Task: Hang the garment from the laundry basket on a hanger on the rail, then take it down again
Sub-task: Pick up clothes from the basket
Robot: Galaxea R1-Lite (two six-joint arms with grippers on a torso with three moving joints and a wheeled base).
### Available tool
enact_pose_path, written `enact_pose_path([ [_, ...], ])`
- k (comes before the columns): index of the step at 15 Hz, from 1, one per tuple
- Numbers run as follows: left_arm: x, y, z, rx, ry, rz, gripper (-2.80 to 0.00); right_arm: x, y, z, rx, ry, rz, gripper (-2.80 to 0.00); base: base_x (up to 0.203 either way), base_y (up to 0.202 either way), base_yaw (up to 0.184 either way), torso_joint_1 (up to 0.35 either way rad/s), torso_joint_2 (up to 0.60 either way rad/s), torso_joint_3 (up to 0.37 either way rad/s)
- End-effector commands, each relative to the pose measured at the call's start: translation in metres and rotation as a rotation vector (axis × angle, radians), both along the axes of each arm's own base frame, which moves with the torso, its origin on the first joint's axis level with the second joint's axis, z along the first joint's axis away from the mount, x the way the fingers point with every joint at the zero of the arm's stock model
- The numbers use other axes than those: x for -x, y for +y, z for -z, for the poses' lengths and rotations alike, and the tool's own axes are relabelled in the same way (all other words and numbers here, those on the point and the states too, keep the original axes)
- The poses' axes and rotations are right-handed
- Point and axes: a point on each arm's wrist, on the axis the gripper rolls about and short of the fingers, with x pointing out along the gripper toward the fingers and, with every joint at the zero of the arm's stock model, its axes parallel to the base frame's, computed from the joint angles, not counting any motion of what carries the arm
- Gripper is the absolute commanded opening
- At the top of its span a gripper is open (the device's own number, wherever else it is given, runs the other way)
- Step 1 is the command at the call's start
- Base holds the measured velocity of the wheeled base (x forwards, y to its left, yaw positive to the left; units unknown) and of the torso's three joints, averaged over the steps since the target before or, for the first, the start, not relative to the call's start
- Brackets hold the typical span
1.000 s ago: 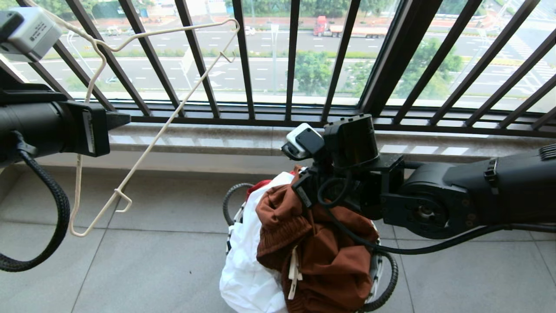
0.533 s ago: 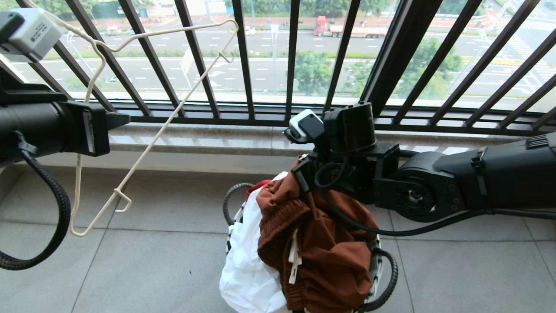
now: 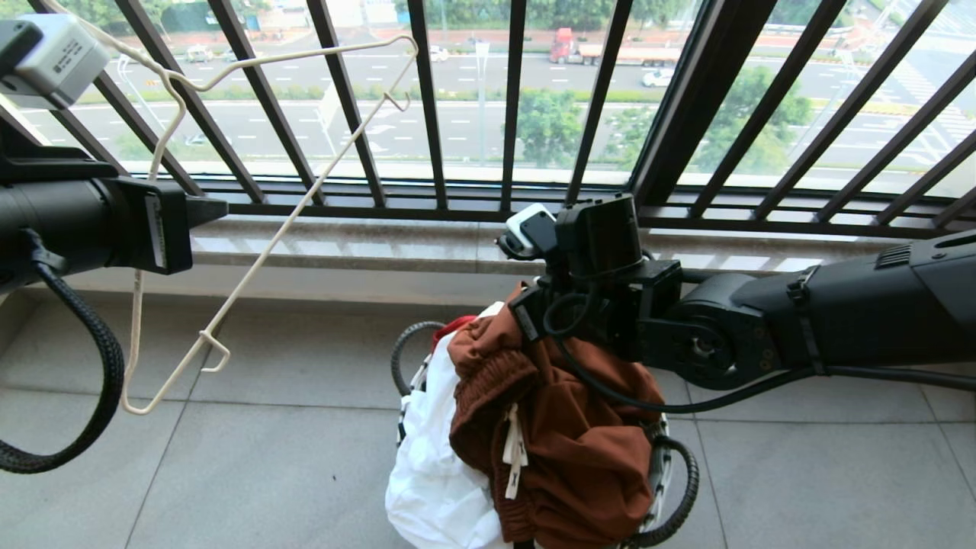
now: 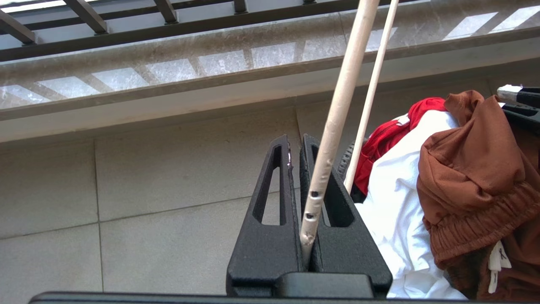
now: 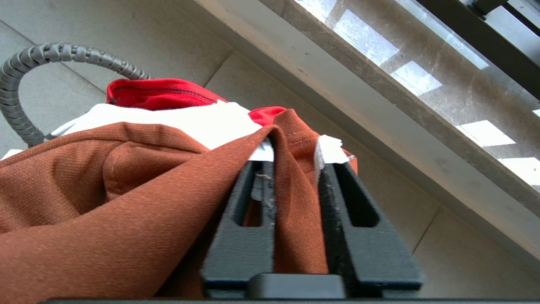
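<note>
Over the laundry basket [image 3: 671, 488], head view: right gripper [image 3: 526, 309] has shifted slightly since half a second ago, garment [image 3: 564, 435] heaped on basket, no legible writing | left wrist: left gripper [image 4: 300, 169] pinched on hanger [image 4: 337, 109] | right wrist: jaws slackened slightly, garment fold between fingers [image 5: 337, 236] — likely releasing or regripping.
</note>
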Motion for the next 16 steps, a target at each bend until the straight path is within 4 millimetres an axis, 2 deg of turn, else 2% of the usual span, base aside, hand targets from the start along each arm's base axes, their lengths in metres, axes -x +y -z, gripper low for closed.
enact_pose_path([
  [1, 0.0, 0.0, 0.0, 0.0, 0.0, 0.0, -2.8, 0.007, -0.004, -0.01, -0.003, -0.012, -0.003, 0.0, 0.0, 0.0, 0.0, 0.0, 0.0, 0.0],
  [6, 0.0, 0.0, 0.0, 0.0, 0.0, 0.0, -2.8, 0.04, -0.024, -0.038, -0.004, -0.017, -0.012, 0.0, 0.0, 0.0, 0.0, 0.0, 0.0, 0.0],
  [8, 0.001, 0.0, 0.0, 0.0, 0.0, 0.0, -2.8, 0.055, -0.033, -0.042, 0.003, -0.013, -0.013, 0.0, 0.0, 0.0, 0.0, 0.0, 0.0, 0.0],
  [12, 0.001, 0.0, 0.001, -0.001, 0.002, 0.0, -2.8, 0.084, -0.036, -0.033, 0.042, 0.037, -0.062, 0.0, 0.0, 0.0, 0.0, 0.0, 0.0, 0.0],
  [16, 0.0, 0.0, 0.001, -0.001, 0.003, 0.0, -2.8, 0.106, -0.032, -0.012, 0.066, 0.1, -0.109, 0.0, 0.0, 0.0, 0.0, 0.0, 0.0, 0.0],
])
